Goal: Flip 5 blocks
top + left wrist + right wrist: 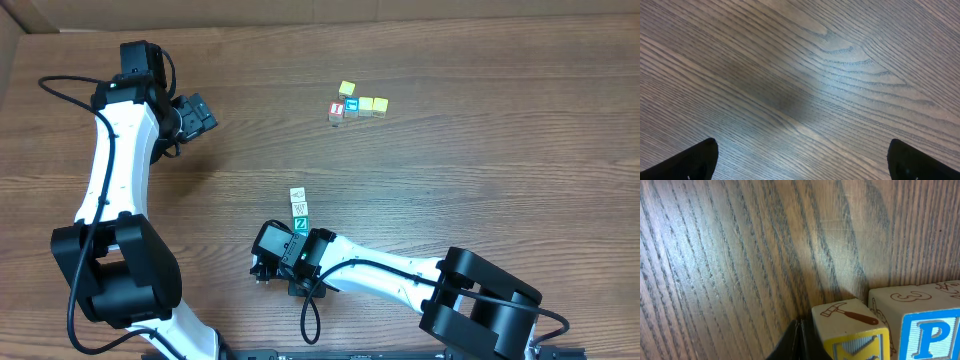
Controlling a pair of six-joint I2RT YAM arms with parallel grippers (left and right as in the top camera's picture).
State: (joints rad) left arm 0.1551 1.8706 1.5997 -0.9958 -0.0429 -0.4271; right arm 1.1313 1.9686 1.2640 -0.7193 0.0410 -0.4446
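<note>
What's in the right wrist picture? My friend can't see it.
Two wooden blocks sit side by side on a wood-grain table: the hammer block, with a hammer drawn on top, and the blue P block. The right gripper, shut, pokes up just left of the hammer block.

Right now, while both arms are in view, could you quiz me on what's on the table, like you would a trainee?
1. True or false: the left gripper is open and holds nothing.
2. In the overhead view, how many blocks form the line beside the right arm: A two, B three, C five?
3. Fill in: in the right wrist view, the block nearest the shut right gripper shows a picture of a ____.
Key: 1 true; 2 B; 3 hammer.
</note>
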